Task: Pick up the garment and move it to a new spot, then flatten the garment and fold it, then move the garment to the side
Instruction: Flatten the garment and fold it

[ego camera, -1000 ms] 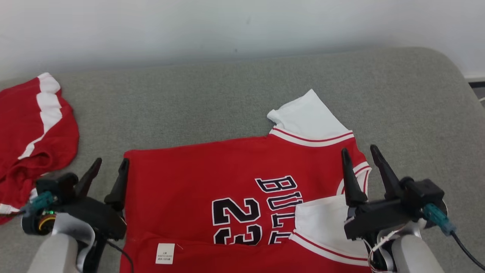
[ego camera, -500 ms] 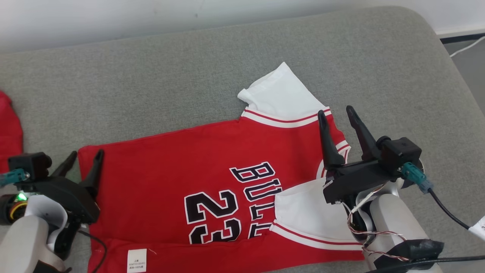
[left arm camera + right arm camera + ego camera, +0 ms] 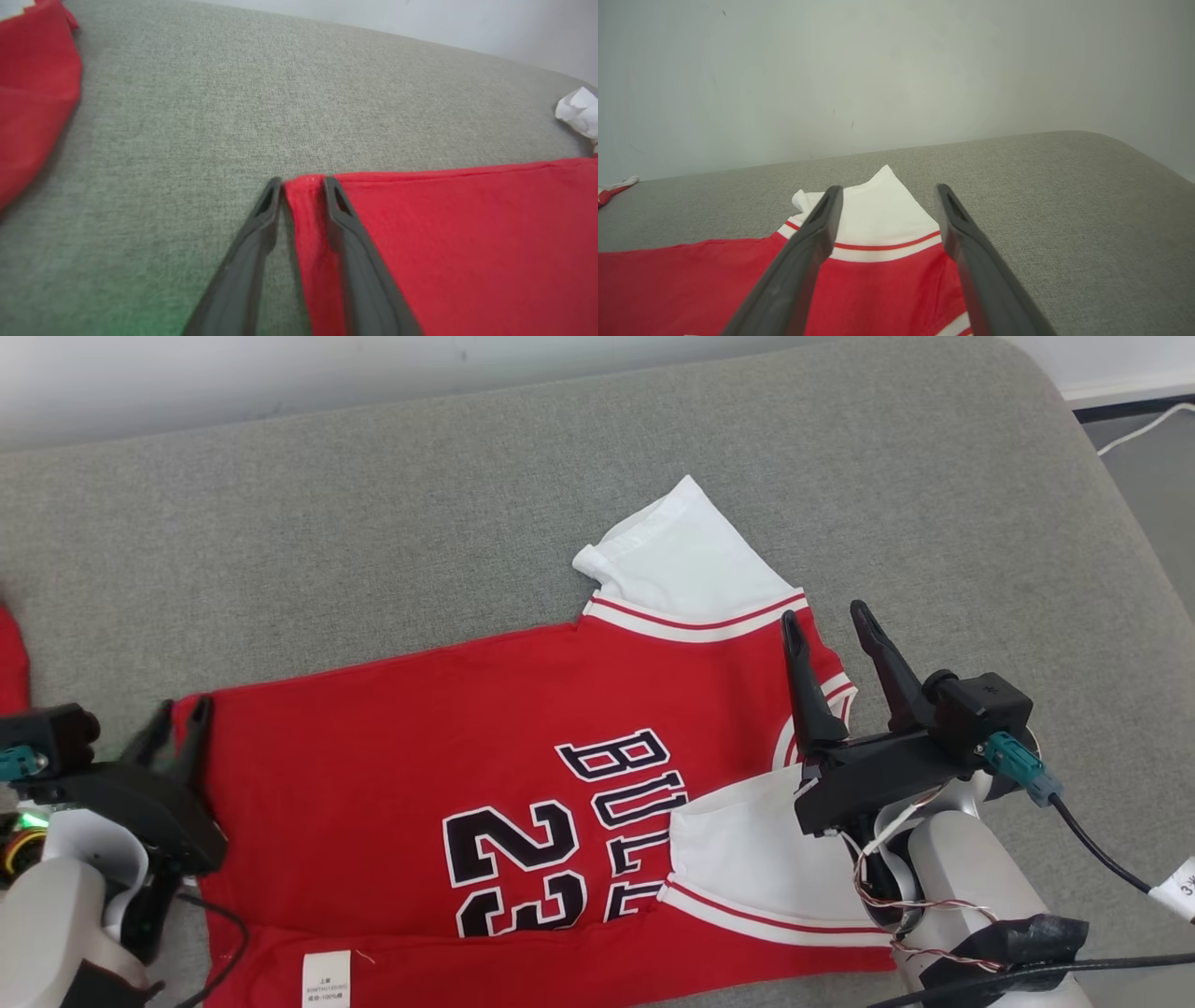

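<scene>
The garment (image 3: 448,728), a red jersey with black "BULLS 23" print and white sleeves, lies spread on the grey cushion (image 3: 373,523). Its near edge is folded over, showing a white label (image 3: 327,980). My left gripper (image 3: 175,714) is at the jersey's far left corner. In the left wrist view my left gripper (image 3: 301,179) has its fingers narrowed on either side of that red corner (image 3: 303,205), with a sliver of grey still showing beside the cloth. My right gripper (image 3: 824,613) hovers open over the right shoulder. In the right wrist view it (image 3: 888,188) frames the white sleeve (image 3: 878,214).
Another red cloth (image 3: 32,93) lies further left on the cushion, its edge at the left border (image 3: 11,658). A pale wall (image 3: 878,70) runs along the cushion's far side. The cushion's rounded corner drops to the floor (image 3: 1148,457) at the right, where cables trail.
The head camera has swung right and down, shifting the whole picture. My left gripper's fingers have narrowed around the jersey's left corner. The right gripper stays open above the shoulder.
</scene>
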Robot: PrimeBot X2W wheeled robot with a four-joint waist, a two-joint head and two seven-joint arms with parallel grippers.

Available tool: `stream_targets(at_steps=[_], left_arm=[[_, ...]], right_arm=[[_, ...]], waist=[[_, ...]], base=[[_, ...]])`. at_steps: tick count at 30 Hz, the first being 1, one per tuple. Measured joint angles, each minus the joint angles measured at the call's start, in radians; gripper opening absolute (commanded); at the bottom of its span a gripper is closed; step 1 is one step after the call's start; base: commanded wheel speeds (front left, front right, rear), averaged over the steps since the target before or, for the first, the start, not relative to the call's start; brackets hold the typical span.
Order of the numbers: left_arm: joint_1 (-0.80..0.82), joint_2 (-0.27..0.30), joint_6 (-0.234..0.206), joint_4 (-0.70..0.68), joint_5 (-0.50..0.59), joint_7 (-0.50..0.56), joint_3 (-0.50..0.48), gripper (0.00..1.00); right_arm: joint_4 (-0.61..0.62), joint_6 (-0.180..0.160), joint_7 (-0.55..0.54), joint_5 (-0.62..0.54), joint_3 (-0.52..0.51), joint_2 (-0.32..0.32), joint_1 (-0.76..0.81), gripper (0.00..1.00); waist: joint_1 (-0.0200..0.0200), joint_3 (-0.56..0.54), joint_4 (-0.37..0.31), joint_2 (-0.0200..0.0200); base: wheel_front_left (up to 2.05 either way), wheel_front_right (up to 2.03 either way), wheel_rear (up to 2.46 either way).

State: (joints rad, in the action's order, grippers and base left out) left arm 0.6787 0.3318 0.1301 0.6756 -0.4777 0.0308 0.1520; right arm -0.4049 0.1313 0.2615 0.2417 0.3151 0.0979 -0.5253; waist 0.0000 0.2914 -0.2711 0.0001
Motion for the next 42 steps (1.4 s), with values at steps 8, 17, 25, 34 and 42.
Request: stream_targets(at_steps=[8, 17, 25, 34, 42], left_arm=[[0.005, -0.016, 0.0, -0.009, -0.017, -0.042, 0.036, 0.0], [0.003, -0.041, 0.0, -0.167, -0.014, -0.122, 0.08, 0.0], [-0.035, -0.066, -0.027, -0.306, 0.024, -0.147, 0.122, 0.0], [-0.066, -0.111, -0.053, -0.435, 0.036, -0.147, 0.172, 0.0], [-0.059, -0.133, -0.054, -0.482, 0.045, -0.141, 0.207, 0.0]], right_arm=[[-0.023, 0.0, 0.0, 0.0, -0.013, 0.015, -0.019, 1.0], [-0.198, 0.0, -0.126, 0.059, -0.03, 0.077, -0.177, 1.0], [-0.388, 0.0, -0.239, 0.087, -0.017, 0.106, -0.359, 1.0], [-0.625, 0.0, -0.277, 0.091, -0.032, 0.166, -0.544, 1.0], [-0.772, 0.0, -0.28, 0.078, -0.039, 0.194, -0.662, 1.0]], waist=[[0.0, -0.01, 0.027, 0.0], [0.0, -0.013, 0.095, 0.0], [0.0, 0.009, 0.158, 0.0], [0.0, 0.051, 0.24, 0.0], [0.0001, 0.11, 0.301, -0.0001]], base=[[0.0, 0.0, 0.0], [0.0, 0.0, 0.0], [0.0, 0.0, 0.0], [0.0, 0.0, 0.0], [0.0, 0.0, 0.0]])
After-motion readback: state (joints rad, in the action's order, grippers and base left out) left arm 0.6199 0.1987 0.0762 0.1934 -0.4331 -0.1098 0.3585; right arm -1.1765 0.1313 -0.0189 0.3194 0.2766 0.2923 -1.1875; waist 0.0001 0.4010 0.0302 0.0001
